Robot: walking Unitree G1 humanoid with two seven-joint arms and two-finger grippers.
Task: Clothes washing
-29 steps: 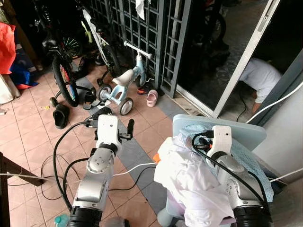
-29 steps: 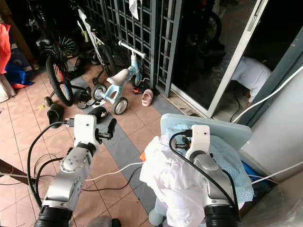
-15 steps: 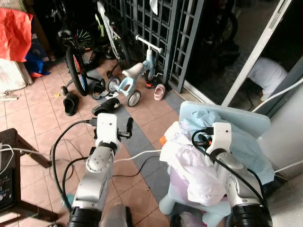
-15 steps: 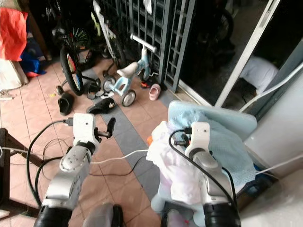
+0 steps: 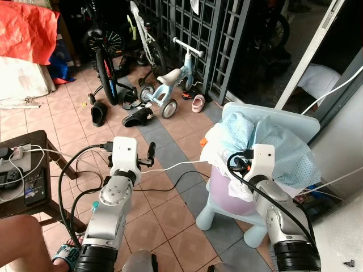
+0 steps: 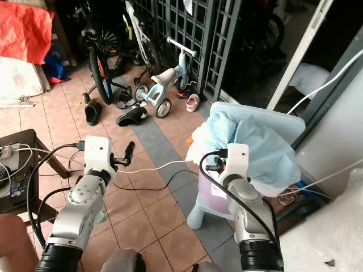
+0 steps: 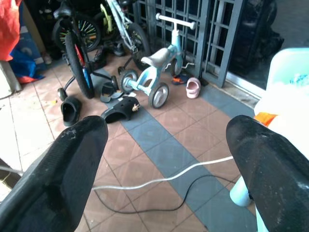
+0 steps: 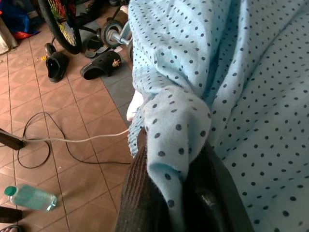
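over terracotta tiles point(image 5: 170, 215), right hand point(image 8: 174, 193) grips dotted cloth point(image 8: 251, 87); left hand point(image 7: 164, 145) spread, beside bicycles point(image 5: 108, 68).

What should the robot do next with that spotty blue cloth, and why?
Probably lift the right gripper a little. Its jaws are already pinched shut on a fold of the spotty blue cloth, which lies heaped with other clothes on the pale blue chair. Raising it should free the cloth from the pile. The left gripper hangs open over the floor.

Clothes point(image 5: 266, 144) lie heaped on a small chair point(image 5: 227, 198) at 2 o'clock; tricycle point(image 5: 170, 90) at 12, low table point(image 5: 28, 170) at 9
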